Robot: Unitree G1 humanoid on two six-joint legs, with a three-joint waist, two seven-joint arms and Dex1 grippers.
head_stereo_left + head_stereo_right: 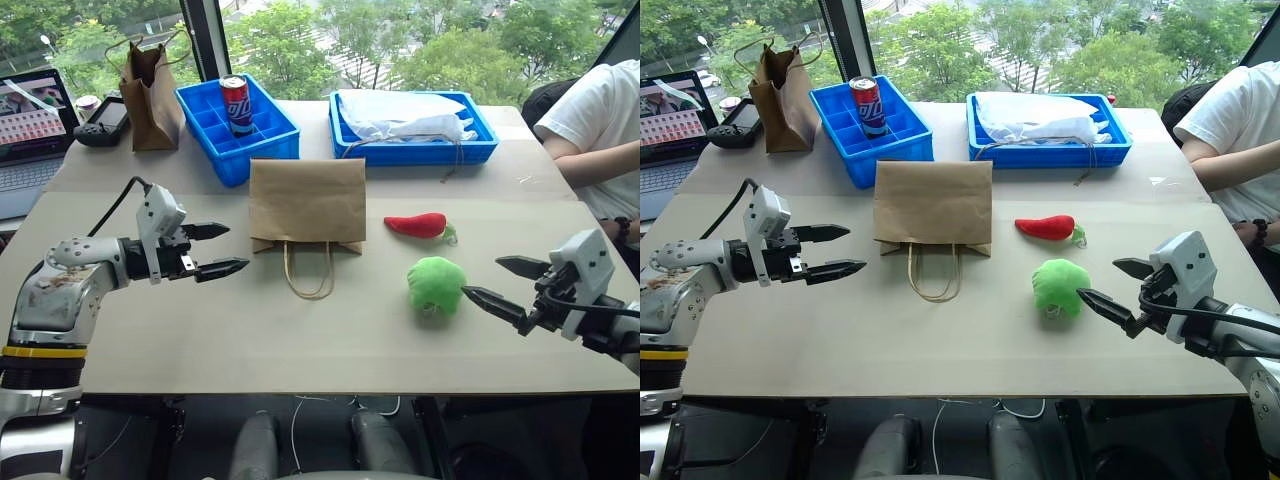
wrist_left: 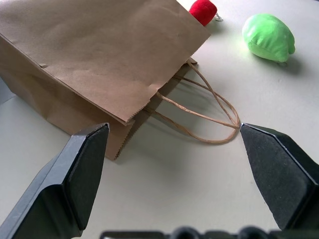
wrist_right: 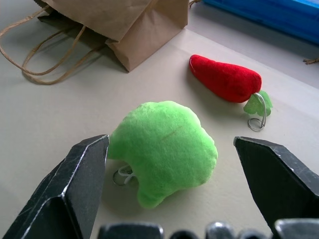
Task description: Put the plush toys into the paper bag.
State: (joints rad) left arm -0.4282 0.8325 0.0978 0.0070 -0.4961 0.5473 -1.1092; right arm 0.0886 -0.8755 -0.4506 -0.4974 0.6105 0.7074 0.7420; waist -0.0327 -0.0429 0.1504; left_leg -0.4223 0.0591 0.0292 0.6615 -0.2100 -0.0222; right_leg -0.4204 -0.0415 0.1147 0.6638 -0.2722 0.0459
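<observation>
Lying flat mid-table, paper bag [image 1: 307, 203], green ball [image 1: 435, 284] well inside edges

Silver-grey arms, white wrist housings, black pointed fingers [image 1: 222, 268], black cables

The paper bag [image 1: 307, 203] is plain light brown, the chili toy [image 1: 417, 225] red with a green stem, and the ball toy [image 1: 435, 284] bright green. Both trays [image 1: 236, 130] are blue, one holding a red, white and blue can [image 1: 236, 105]. The surface [image 1: 300, 340] is pale beige; a darker brown bag [image 1: 150, 95] stands behind.
</observation>
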